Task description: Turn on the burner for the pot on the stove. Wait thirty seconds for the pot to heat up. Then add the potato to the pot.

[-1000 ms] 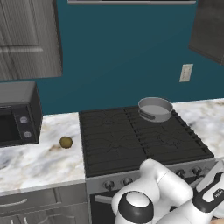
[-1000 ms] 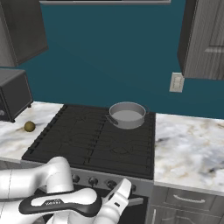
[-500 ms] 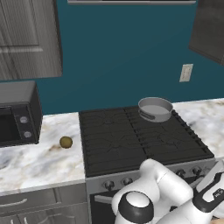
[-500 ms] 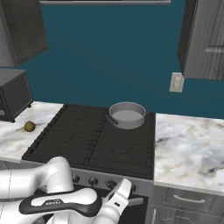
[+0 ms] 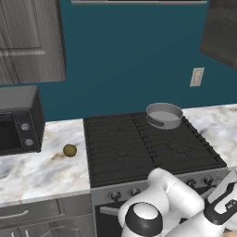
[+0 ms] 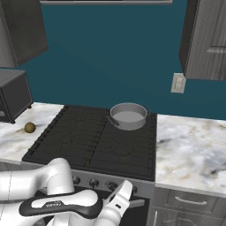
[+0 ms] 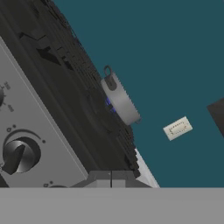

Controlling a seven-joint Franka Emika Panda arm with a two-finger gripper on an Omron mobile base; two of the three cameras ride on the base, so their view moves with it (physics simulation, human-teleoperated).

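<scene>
One pot [image 5: 164, 115] is sitting on the stove [image 5: 139, 148], on the back right burner, close to the teal wall. It is wide, shallow and grey, with a pale inside. From the hand view the pot [image 7: 119, 99] is showing side-on with its handle pointing to the upper left, and a small blue glow is showing just under it, between the pot and the grates.

Well apart from the pot, the potato [image 5: 70, 150] is lying on the marble counter [image 5: 37, 171] to the left of the stove, between the stove's edge and the microwave [image 5: 18, 120]. From the right base view the potato [image 6: 29, 127] is sitting near the stove's far left corner, just beside the grates.

Low in front of the stove, the white arm is folding down below the counter edge, and its hand is reaching toward the grey front panel where the knobs line up. In the hand view, one round knob [image 7: 19, 155] is showing large and close at the lower left. The gripper [image 7: 111, 178] is pointing along the panel with its fingers pressed together and nothing between them.

A pale outlet [image 6: 178, 83] is sitting on the wall to the right of the pot. Dark cabinets [image 6: 207, 39] are hanging above on both sides.
</scene>
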